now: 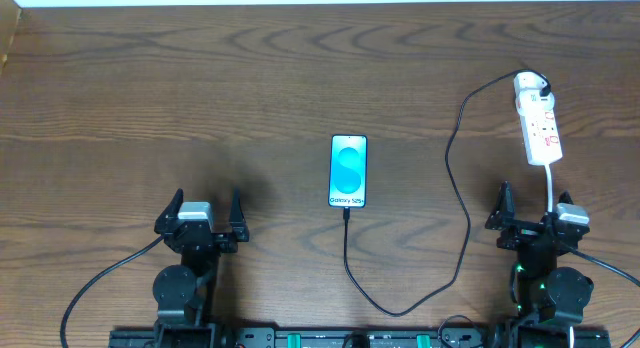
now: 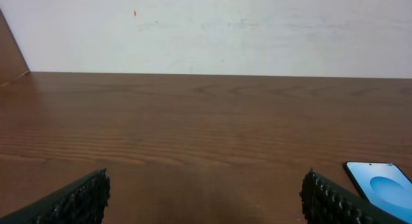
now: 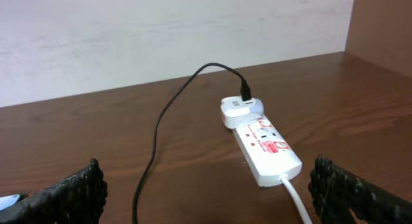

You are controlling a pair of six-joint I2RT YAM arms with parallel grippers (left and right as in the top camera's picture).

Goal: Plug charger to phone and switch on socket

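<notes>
Both tools stand with their jaws wide apart and nothing in them: the left tool [image 1: 207,203] at about 8 o'clock on the counter [image 1: 150,108], the right tool [image 1: 533,206] at about 4 o'clock.

The worry, as I see it, is the thin black charger [image 1: 346,250]. Its slack loops low at 6 o'clock, then climbs past the right arm, so a reach from that side could snag it and tug the tip off the phone [image 1: 348,171]. The socket's white cord [image 1: 552,180] runs just beside the right tool and could drag the strip the same way. Pushing the tip home might only slide the slim phone along the smooth wood.

The phone lies flat at the centre, blue screen lit, its bottom edge towards 6 o'clock with the cable tip touching it; whether it is seated I cannot tell. The socket [image 1: 543,130], a narrow white strip with red marks, lies at 2 o'clock, with the white plug [image 1: 530,86] at its far end.
</notes>
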